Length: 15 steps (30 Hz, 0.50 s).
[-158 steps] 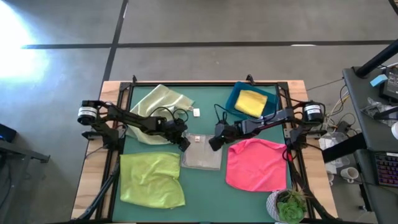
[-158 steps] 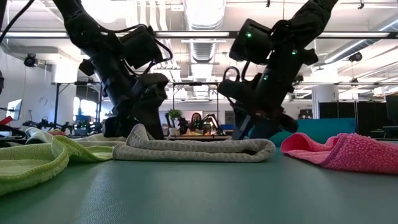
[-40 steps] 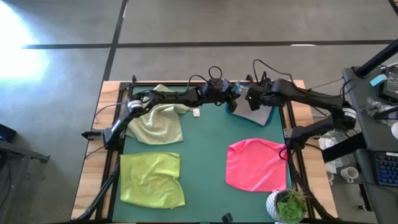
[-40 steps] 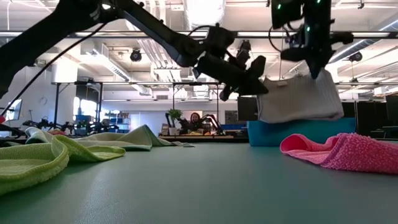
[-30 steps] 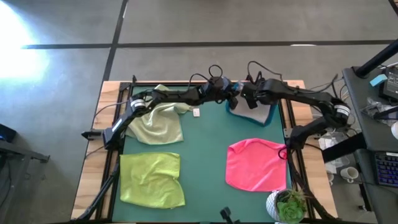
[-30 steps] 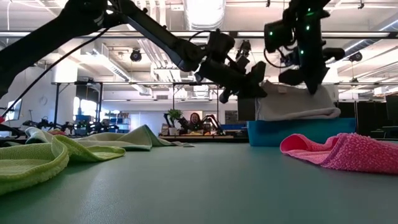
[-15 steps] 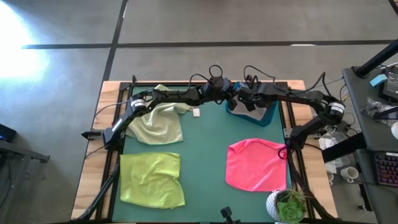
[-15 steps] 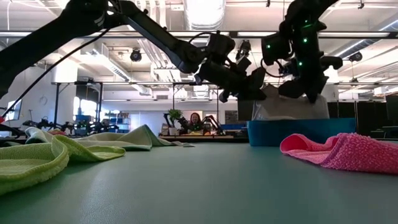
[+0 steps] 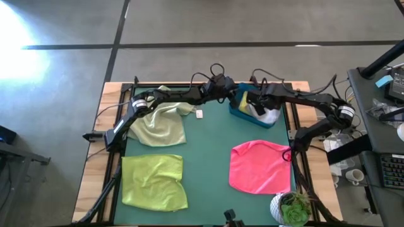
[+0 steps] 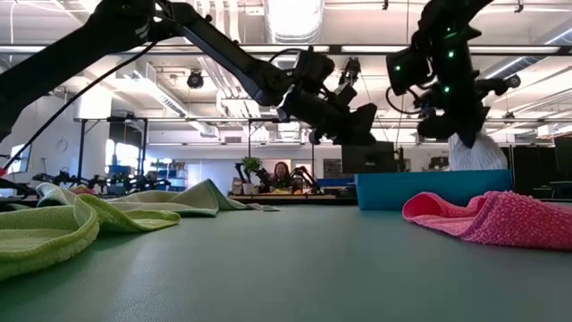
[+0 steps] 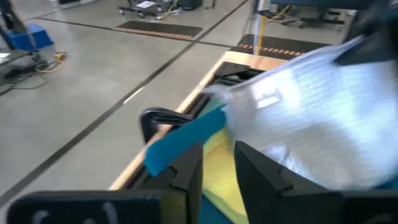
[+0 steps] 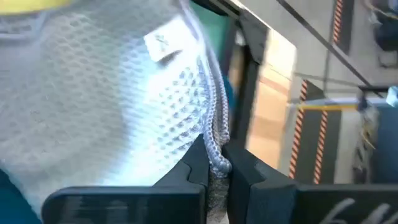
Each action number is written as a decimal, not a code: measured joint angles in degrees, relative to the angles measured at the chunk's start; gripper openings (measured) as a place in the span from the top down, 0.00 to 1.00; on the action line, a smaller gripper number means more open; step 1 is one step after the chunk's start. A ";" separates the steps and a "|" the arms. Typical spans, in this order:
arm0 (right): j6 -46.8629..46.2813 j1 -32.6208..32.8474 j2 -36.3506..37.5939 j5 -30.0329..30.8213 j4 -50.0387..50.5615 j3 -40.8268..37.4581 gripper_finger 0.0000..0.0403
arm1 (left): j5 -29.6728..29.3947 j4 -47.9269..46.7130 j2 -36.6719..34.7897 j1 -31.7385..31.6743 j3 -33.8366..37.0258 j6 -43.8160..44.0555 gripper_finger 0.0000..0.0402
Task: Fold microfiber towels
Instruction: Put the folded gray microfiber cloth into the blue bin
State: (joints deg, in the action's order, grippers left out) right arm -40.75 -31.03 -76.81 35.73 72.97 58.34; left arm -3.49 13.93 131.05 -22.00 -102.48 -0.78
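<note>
**Grey towel half-dropped into the bin**

Both arms have carried the folded light grey towel (image 9: 268, 114) to the blue bin (image 9: 238, 108) at the counter's far right corner. Left gripper (image 9: 232, 99) fingers have released; right gripper (image 12: 216, 167) fingers remain clenched on its edge. Held one-sided, the fold may sag open over the yellow towel (image 11: 219, 150).

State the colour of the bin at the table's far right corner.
The bin is blue, clearest in the high view; its blue wall also shows in the low view.

a robotics lab or open workshop hall: polished concrete floor (image 9: 189, 25), exposed ceiling ducts (image 10: 295, 18), monitors (image 10: 371, 158), and a wood-edged desk (image 9: 95, 176).
</note>
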 joint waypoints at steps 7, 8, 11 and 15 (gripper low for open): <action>2.88 -0.48 -0.55 -1.22 -4.96 -1.98 0.97 | 0.60 -0.61 -2.21 -0.22 -0.11 -0.16 0.73; 2.89 -0.46 -0.32 -0.95 -4.10 -1.71 0.97 | 0.60 -0.61 -2.66 -0.32 -0.11 -0.66 0.73; 4.58 -0.44 1.07 -0.62 -3.63 -0.45 0.97 | 0.79 -1.25 -3.60 -0.55 -0.11 -2.89 0.73; 7.10 0.05 3.39 -0.65 -3.89 2.54 0.97 | 1.26 -2.29 -4.16 -1.06 -0.11 -2.95 0.73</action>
State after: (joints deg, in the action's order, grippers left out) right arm -33.64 -30.97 -73.41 35.08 69.08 60.89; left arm -2.23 11.64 126.89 -23.06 -102.59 -3.72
